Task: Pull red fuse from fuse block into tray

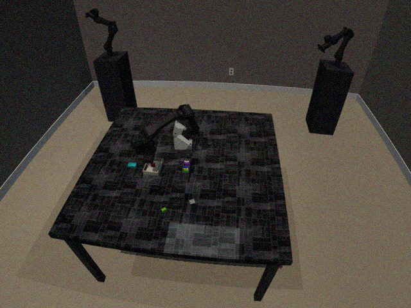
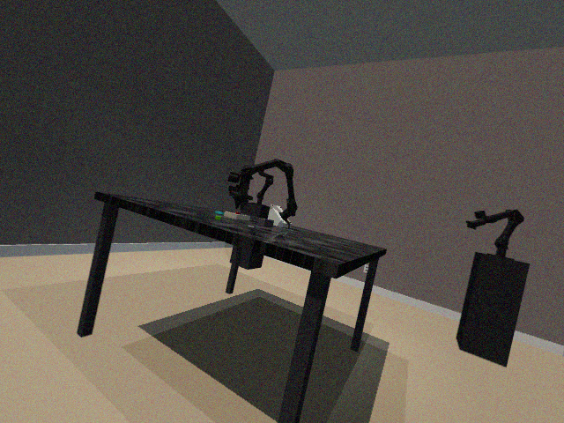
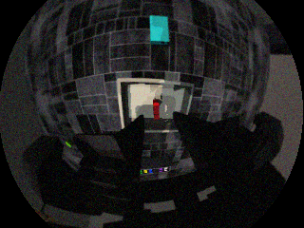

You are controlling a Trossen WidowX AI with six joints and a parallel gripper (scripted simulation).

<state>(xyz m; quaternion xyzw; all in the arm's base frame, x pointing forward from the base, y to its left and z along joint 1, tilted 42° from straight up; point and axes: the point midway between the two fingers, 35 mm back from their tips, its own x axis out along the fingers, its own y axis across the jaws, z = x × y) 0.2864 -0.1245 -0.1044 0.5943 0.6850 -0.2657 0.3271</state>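
The red fuse (image 1: pixel 153 164) (image 2: pixel 237 212) (image 3: pixel 156 109) is within the walls of the pale tray (image 1: pixel 151 172) (image 2: pixel 236 216) (image 3: pixel 120 102). Its top shows just above the rim in the exterior view; I cannot tell whether its lower end rests on the tray floor. My gripper (image 1: pixel 153 160) (image 3: pixel 159 116) is open above the tray, its dark fingertips apart with a gap on each side of the fuse. The fuse block (image 1: pixel 185 172) stands to the right of the tray in the top view. Several coloured fuses (image 3: pixel 146 171) stand in it, with a gap between blue and purple.
A cyan block (image 1: pixel 131 164) (image 3: pixel 159 28) lies beyond the tray from the fuse block. A bright green block (image 1: pixel 163 209) (image 3: pixel 68 144) and a small white piece (image 1: pixel 192 201) lie nearer the table's front. A white angular object (image 1: pixel 182 142) (image 2: pixel 275 214) stands behind the fuse block, near the arm's base.
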